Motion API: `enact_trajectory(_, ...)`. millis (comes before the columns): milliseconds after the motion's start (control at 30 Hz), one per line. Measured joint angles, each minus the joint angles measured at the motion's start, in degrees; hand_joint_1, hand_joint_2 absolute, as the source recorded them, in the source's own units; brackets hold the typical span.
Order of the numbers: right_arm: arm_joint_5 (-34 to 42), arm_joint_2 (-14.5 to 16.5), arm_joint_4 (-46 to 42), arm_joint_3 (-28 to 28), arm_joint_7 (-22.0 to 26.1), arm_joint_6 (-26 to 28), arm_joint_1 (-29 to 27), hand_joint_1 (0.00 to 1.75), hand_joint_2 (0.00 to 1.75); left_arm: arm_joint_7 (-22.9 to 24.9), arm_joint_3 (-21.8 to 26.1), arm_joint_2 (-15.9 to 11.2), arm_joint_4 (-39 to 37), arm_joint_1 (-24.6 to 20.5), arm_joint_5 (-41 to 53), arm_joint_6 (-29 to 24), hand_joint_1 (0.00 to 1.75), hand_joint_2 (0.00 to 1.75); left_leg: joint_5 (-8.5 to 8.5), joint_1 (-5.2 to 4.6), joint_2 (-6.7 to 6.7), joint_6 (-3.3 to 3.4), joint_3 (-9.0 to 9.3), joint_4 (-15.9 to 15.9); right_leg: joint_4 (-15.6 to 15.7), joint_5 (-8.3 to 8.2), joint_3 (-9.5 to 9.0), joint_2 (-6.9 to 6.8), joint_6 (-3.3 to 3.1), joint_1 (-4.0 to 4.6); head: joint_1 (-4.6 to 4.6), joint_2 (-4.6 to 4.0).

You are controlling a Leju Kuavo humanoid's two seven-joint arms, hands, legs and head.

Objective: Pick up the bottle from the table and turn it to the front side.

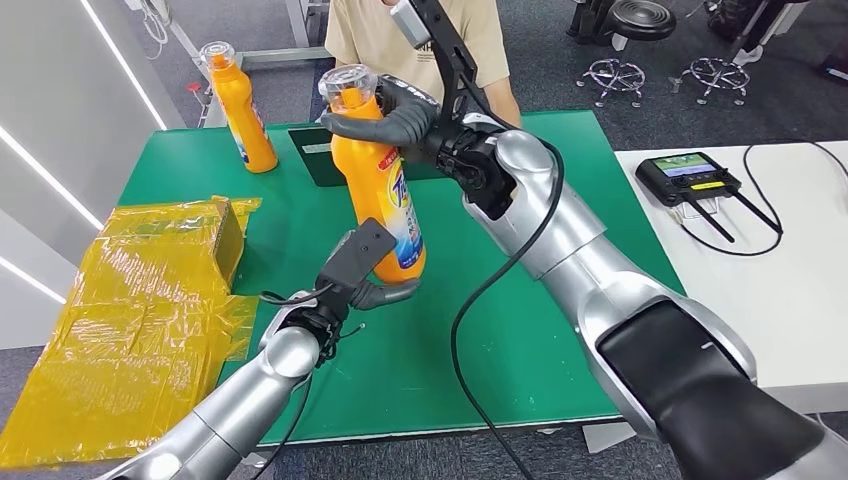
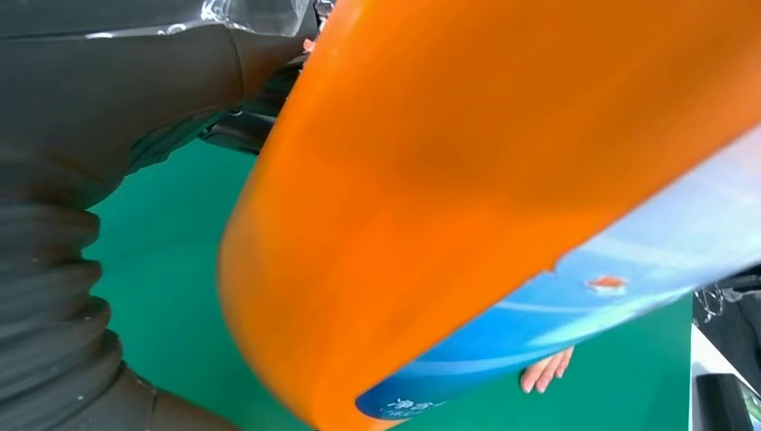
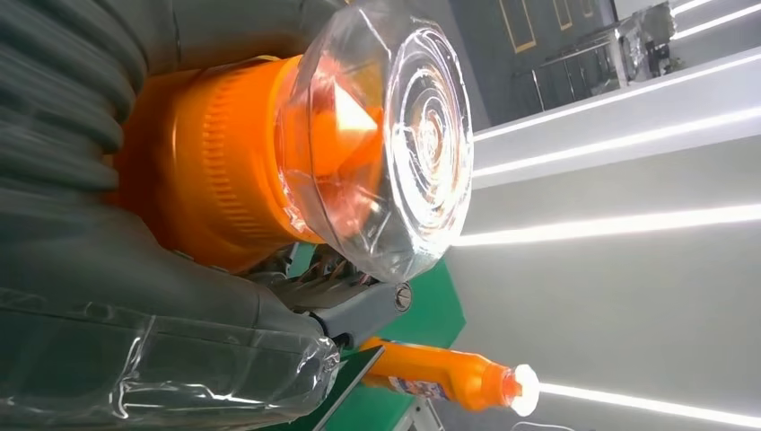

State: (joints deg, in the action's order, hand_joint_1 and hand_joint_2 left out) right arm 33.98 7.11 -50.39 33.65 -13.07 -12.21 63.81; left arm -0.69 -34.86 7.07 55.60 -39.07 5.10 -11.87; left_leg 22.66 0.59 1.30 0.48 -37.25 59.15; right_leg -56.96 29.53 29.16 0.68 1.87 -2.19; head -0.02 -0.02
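Green table (image 1: pixel 500 330), orange bottle (image 1: pixel 380 190) upright, clear cap (image 1: pixel 348 80)

Green table (image 1: pixel 560 180) at centre, running away from camera. White table (image 1: pixel 800 260) just beside it on right, carrying black handheld controller (image 1: pixel 688 178) with lit screen and black cable (image 1: pixel 770 215). Crumpled yellow plastic sheet (image 1: pixel 120 330) draped over green table's left end. Grey floor (image 1: pixel 620 100) beyond. Two chrome stool bases (image 1: pixel 665 78) at far right, black round seat (image 1: pixel 640 18) above them. White wall (image 1: pixel 50 130) on left with bright light strips (image 3: pixel 619 144). Person in beige shirt (image 1: pixel 375 35) sitting at table's far edge.
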Motion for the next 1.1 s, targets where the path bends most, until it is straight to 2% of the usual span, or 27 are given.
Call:
enact_trajectory(167, -0.2, -0.2, -0.8, -0.4, 0.1, 0.0, -0.5, 1.75, 1.75, 0.0, 0.2, 0.1, 0.0, 0.1, -1.8, 1.2, 1.75, 1.75, 0.0, 0.0, 0.0, 0.0, 0.0, 0.0, 0.0, 0.0, 0.0, 0.0, 0.0, 0.0, -0.01, 0.0)
enact_trajectory(267, -0.4, -0.4, -1.4, -0.7, 0.4, 0.0, -1.0, 0.44, 1.75, 0.0, 0.4, 0.0, 0.1, 0.3, -3.2, 2.1, 1.75, 1.75, 0.0, 0.0, 0.0, 0.0, 0.0, 0.0, 0.0, 0.0, 0.0, 0.0, 0.0, 0.0, 0.01, 0.0)
enact_trajectory(300, -0.4, -0.5, -1.7, -0.8, 0.5, 0.0, -1.3, 0.0, 1.31, 0.0, 0.4, 0.0, 0.3, 0.4, -3.6, 2.4, 1.75, 1.75, 0.0, 0.0, 0.0, 0.0, 0.0, 0.0, 0.0, 0.0, 0.0, 0.0, 0.0, 0.0, 0.01, 0.0)
enact_trajectory(400, -0.8, -1.1, -3.1, -1.3, 1.1, 0.0, -2.1, 0.0, 0.0, 0.0, 0.8, -0.7, 1.8, 1.1, -3.9, 3.0, 1.75, 1.75, 0.0, 0.0, 0.0, 0.0, 0.0, 0.0, 0.0, 0.0, 0.01, 0.0, 0.0, 0.0, 0.0, 0.0)
enact_trajectory(500, -1.7, -2.8, -5.2, -2.3, 1.7, 0.3, -3.0, 0.0, 0.0, 0.0, 1.8, -2.5, 4.4, 2.0, -3.3, 3.2, 1.75, 1.75, 0.0, 0.0, 0.01, 0.0, 0.0, 0.0, 0.0, 0.0, 0.01, -0.01, 0.0, 0.0, -0.01, 0.0)
enact_trajectory(600, -2.3, -5.7, -7.8, -3.9, 2.1, 0.5, -3.8, 0.0, 0.0, 0.0, 3.8, -5.4, 7.2, 3.3, -2.7, 2.5, 1.75, 1.75, 0.0, 0.0, 0.0, 0.0, 0.0, 0.0, 0.0, 0.0, 0.01, 0.0, 0.0, 0.0, 0.0, 0.0)
enact_trajectory(900, -2.3, -15.7, -13.4, -7.5, 3.3, -1.7, -6.9, 0.0, 0.0, -2.1, 14.0, -14.8, 12.1, 7.4, -4.2, 1.7, 1.75, 1.75, 0.0, 0.01, -0.03, 0.0, 0.0, 0.0, 0.0, 0.0, 0.02, 0.02, 0.0, 0.0, 0.0, 0.0)
enact_trajectory(1100, -2.2, -18.5, -14.9, -8.1, 3.5, -2.2, -8.6, 0.0, 0.0, -2.2, 17.1, -17.4, 13.2, 8.7, -4.8, 1.0, 1.75, 1.75, 0.0, 0.01, -0.03, 0.0, 0.0, 0.0, 0.0, 0.0, 0.02, 0.03, 0.0, 0.01, -0.01, 0.0)
